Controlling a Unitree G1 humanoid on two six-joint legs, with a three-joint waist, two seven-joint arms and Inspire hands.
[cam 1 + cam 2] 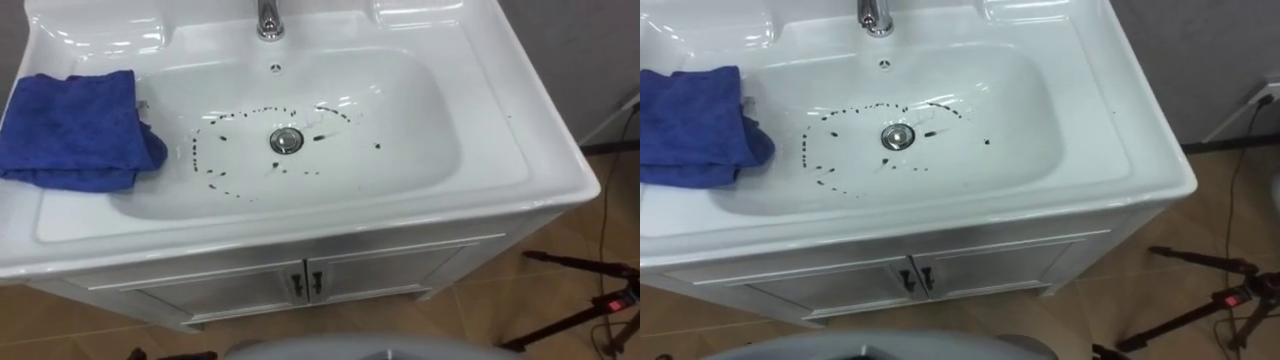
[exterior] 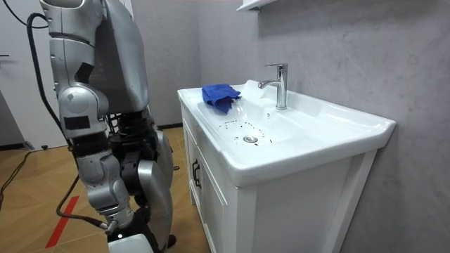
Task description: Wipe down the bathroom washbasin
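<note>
The basin (image 1: 410, 130) has not been wiped: a loose ring of dark marks (image 1: 212, 172) circles the drain (image 1: 286, 140), with a few more specks off toward the right side of the bowl. The bowl is sunk in the middle of the white bench (image 1: 545, 150), and the tap (image 1: 268, 18) stands at the middle of the back edge.

The blue cloth (image 1: 75, 130) lies bunched on the left edge of the bench. Its right corner droops over the lip into the bowl, close to the nearest marks but not on them. Nothing is touching it.

In the room view the robot stands upright in front of the bench. Its right robot hand (image 2: 116, 226) hangs low beside the body, too small for me to tell how its fingers are set or whether they hold anything. I cannot tell for the left robot hand either.

By my reading I'm at the very start, with the cloth not yet picked up. The next move calls for a reach to the left edge and a firm grip on the cloth's thick middle fold. After that I would drag it down into the bowl and sweep around the drain, beginning with the left arc of marks, which is closest. I would keep enough cloth under the palm that the fingers don't scrape the bowl.
</note>
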